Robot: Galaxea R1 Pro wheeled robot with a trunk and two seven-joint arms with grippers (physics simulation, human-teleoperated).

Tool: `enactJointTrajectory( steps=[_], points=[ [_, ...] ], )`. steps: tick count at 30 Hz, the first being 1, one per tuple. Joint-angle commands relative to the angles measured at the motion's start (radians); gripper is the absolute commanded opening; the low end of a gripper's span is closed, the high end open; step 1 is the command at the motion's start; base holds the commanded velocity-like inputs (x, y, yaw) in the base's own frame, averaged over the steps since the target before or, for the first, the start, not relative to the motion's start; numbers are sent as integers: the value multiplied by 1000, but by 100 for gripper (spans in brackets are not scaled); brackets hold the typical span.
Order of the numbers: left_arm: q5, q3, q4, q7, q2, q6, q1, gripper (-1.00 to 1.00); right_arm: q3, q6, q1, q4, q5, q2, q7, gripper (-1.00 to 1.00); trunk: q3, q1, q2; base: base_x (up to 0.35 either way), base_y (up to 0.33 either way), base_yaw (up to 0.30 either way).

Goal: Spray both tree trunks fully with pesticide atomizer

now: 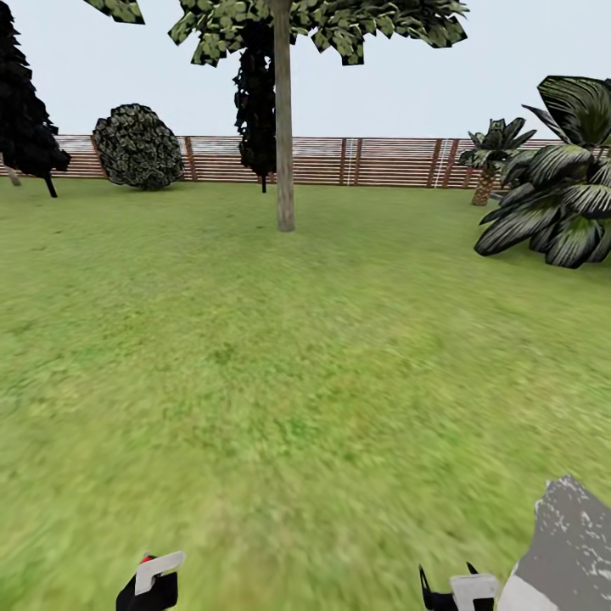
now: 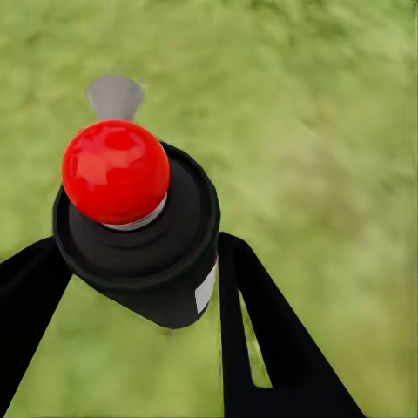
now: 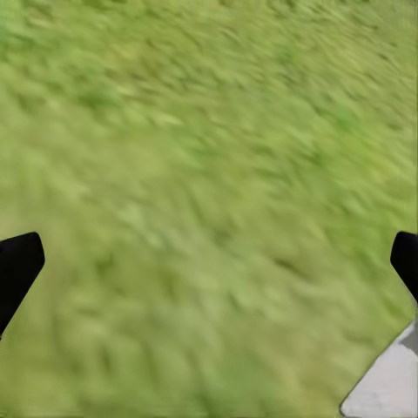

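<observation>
Pesticide atomizer (image 2: pixel 139 235), a dark bottle with a red top (image 2: pixel 115 171), sits clamped between the two black fingers of the left gripper (image 2: pixel 144 287), low at the robot's left side over the lawn (image 1: pixel 280 382). The right gripper (image 3: pixel 209 261) hangs spread wide with nothing between its fingers, grass beneath it and a grey rock (image 1: pixel 568 543) just beside it. One pale, bare tree trunk (image 1: pixel 284 127) stands well ahead on the grass, in front of the slatted wooden fence (image 1: pixel 390 161), with a round bush (image 1: pixel 137 146) off to the left and striped palm-like plants (image 1: pixel 556 204) to the right. The likely trouble from here is distance: sprayed from this far back, the mist would probably fall on grass and leave the trunk uncovered. Aim is a second risk, since the nozzle's direction cannot be told from these views and the bottle could be fired away from the bark. A driving approach could also jolt the bottle askew in the grip, or carry the robot too near the trunk.
</observation>
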Motion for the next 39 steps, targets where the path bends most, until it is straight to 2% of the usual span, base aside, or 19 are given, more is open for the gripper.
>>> enactJointTrajectory(
  steps=[1, 39],
  points=[
    [10, -2, 1, 0, 0, -4, 0, -100, -4, -3, -1, 1, 10, 0, -5, 100, -1, 0, 0, 338, 0, 0],
    [10, -2, -1, 0, 0, -4, 0, -100, -4, -3, -1, 1, 11, 0, -5, 100, -1, 0, 0, 338, 0, 0]
  ],
)
